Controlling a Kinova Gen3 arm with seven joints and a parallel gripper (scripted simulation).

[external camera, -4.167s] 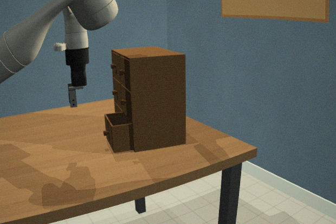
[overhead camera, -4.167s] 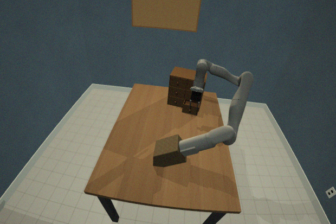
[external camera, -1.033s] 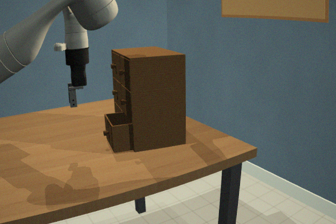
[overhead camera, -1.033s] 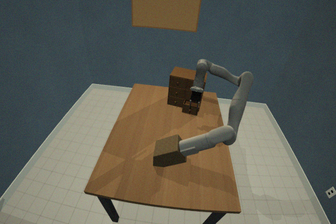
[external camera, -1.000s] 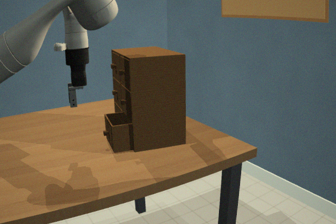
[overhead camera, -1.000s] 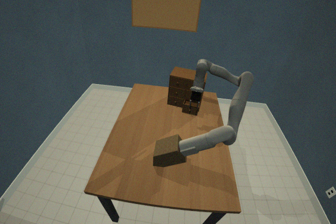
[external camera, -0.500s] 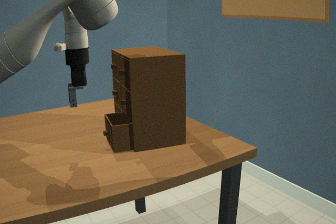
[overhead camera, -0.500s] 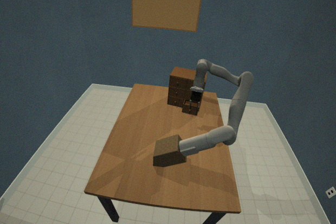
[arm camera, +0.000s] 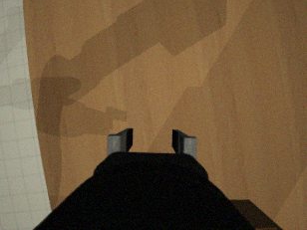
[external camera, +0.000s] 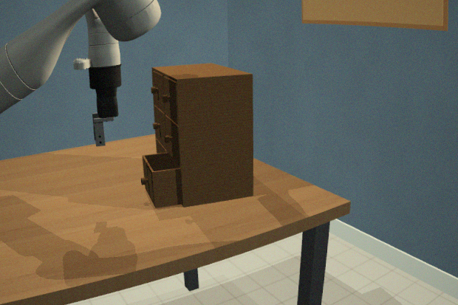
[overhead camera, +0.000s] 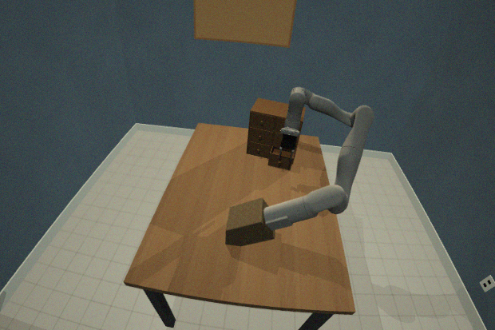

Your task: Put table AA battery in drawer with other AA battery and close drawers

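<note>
In front of the chest, the claw hung above the worktop, fingers spread wide with nothing between them and only bare wood under them in the wrist view. It stood out from the chest's drawer side, higher than the bottom row.

One drawer in the chest's bottom row had been drawn out part way, on the near side from where the exterior view looked. It sat level, not drooping, and I judged it well short of the length where it would sag. Its inside lay in shadow, so I could not tell whether a battery rested there. The other drawers stood flush with the chest's front.

The loose battery was the puzzle: I could not find it in any view. It was either too small to make out or hidden behind the chest or the arm.

As for progress, I would say only the opening step was done. Picking up the battery, dropping it into the right drawer and pushing every drawer home all seemed to remain. The chest itself stood upright and square.
</note>
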